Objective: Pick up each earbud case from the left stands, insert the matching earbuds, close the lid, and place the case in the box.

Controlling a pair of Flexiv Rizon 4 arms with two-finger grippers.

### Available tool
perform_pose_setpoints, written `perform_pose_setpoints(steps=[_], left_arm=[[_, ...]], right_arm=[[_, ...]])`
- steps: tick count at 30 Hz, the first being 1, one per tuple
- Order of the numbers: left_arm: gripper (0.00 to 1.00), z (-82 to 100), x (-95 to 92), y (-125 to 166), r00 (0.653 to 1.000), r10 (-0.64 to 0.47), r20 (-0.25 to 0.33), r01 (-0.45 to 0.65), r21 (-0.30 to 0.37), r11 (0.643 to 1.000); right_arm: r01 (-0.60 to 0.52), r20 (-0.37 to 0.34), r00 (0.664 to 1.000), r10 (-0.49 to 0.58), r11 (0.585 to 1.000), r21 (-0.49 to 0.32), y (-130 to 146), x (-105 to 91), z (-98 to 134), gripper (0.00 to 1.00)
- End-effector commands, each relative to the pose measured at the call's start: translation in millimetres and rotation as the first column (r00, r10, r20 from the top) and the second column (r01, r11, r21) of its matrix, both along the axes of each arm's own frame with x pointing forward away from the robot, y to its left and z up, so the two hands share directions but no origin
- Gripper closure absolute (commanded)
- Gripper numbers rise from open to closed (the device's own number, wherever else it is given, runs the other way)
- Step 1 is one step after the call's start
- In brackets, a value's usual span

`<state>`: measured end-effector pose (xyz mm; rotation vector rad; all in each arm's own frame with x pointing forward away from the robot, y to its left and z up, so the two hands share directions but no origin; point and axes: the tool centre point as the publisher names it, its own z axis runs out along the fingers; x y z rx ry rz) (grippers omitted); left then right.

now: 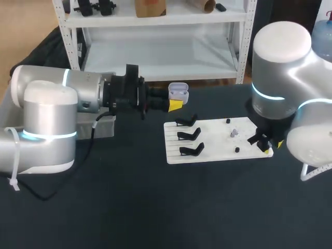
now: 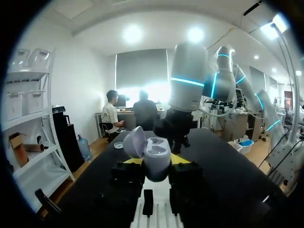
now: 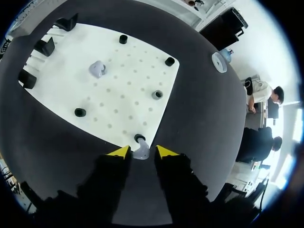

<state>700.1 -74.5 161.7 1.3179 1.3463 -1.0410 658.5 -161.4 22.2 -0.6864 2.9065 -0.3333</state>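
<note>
Left claw (image 2: 154, 160) is gripping the open earbud case (image 1: 178, 91) by its base, holding it up beyond the white board's (image 1: 212, 151) far-left corner, where a loose grip could be letting it tilt. At the board's near-right corner, the right claw (image 3: 142, 151) is hovering open astride an earbud (image 3: 140, 154) beside a black peg (image 3: 138, 138). Closing off-centre risks flicking the bud onto the table (image 1: 155, 207).

case (image 1: 178, 92) in left claw (image 1: 175, 105) | behind board (image 1: 218, 149) | black stands (image 1: 189, 136) on board's left

table (image 1: 155, 207) — dark cover | white pegboard (image 1: 212, 148) mid-table | small white disc (image 3: 219, 61) — near edge
</note>
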Motion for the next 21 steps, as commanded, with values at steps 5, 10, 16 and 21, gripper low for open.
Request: perform_pose_setpoints(steps=[5,10,16,21], left_arm=[[1.00,-0.5,-1.8,0,1.000,0.005,0.003,-0.005,-0.003,1.000],[1.00,-0.5,-1.8,0,1.000,0.005,0.003,-0.005,-0.003,1.000],[1.00,-0.5,-1.8,0,1.000,0.005,0.003,-0.005,-0.003,1.000],[1.00,-0.5,-1.8,0,1.000,0.005,0.003,-0.005,-0.003,1.000]], right_arm=[[0.011,0.004,1.000,-0.011,1.000,-0.005,0,1.1,-1,1.00],[0.030,0.009,1.000,-0.030,0.999,-0.016,0,-1.8,3,1.00],[0.089,0.033,0.996,-0.088,0.995,-0.037,1,-10.0,41,1.00],[0.115,0.045,0.993,-0.113,0.992,-0.050,10,-23.9,80,1.00]])
